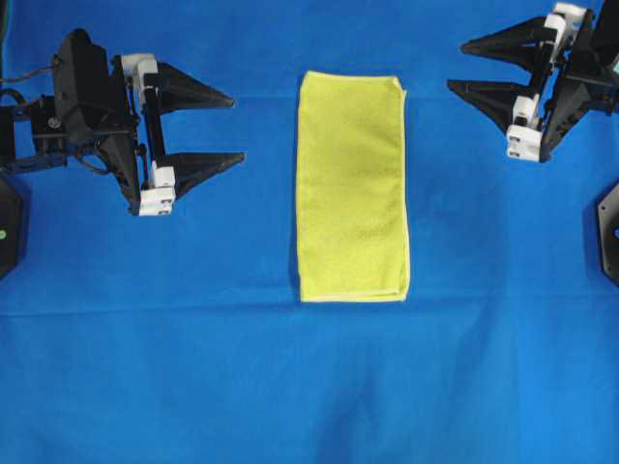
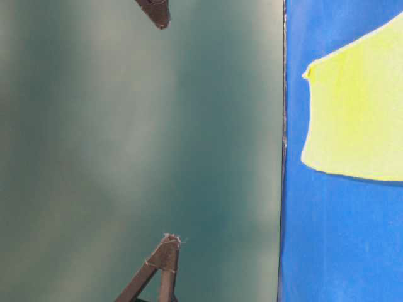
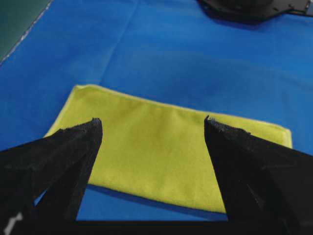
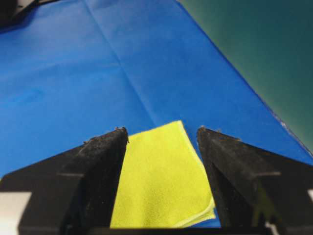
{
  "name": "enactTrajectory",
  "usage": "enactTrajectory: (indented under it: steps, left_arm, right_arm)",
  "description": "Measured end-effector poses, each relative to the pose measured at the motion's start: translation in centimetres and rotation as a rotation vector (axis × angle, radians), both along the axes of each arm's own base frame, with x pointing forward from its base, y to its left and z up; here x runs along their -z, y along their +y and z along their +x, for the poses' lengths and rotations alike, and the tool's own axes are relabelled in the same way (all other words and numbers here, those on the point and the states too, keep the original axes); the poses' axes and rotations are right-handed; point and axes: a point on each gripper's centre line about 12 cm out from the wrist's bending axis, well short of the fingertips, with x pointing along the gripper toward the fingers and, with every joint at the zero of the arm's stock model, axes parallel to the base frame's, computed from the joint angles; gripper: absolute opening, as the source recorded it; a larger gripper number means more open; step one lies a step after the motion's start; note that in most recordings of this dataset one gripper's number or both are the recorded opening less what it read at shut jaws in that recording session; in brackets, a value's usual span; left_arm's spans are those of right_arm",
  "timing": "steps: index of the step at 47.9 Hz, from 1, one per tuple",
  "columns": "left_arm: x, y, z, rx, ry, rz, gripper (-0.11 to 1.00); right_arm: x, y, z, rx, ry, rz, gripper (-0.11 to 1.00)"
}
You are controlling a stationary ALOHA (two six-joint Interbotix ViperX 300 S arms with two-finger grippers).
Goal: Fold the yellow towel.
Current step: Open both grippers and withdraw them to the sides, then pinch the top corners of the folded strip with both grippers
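Sheet: blue sheet (image 1: 309, 387) covers the tabletop.
Towel: yellow towel (image 1: 352, 188) lies flat at mid-sheet, doubled into a long rectangle.
Left gripper (image 1: 232, 128): off the towel's left side, fingers wide apart, empty.
Right gripper (image 1: 456, 66): off the towel's upper right, fingers wide apart, empty.

Left gripper (image 1: 237, 128) at the left of the overhead view, jaws spread wide, fingertips pointing toward the centre, nothing between them. Right gripper (image 1: 455, 67) at upper right, jaws likewise wide apart, fingertips directed inward, empty. Both arms apart, each on its own side.
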Motion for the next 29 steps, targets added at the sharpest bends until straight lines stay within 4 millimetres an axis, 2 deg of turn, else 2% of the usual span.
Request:
enactTrajectory:
  steps: [15, 23, 29]
  left_arm:
    - [0.1, 0.4, 0.2, -0.010, 0.007, 0.002, 0.79]
    - [1.0, 2.4, 1.6, -0.062, 0.041, 0.002, 0.79]
    - [2.7, 4.5, 3.3, -0.108, 0.095, -0.007, 0.79]
  right_arm:
    - [0.5, -0.2, 0.1, 0.009, 0.022, 0.019, 0.62]
    - [2.6, -1.7, 1.3, 0.051, 0.147, 0.072, 0.62]
    - [4.4, -3.4, 2.5, 0.092, 0.248, 0.118, 0.62]
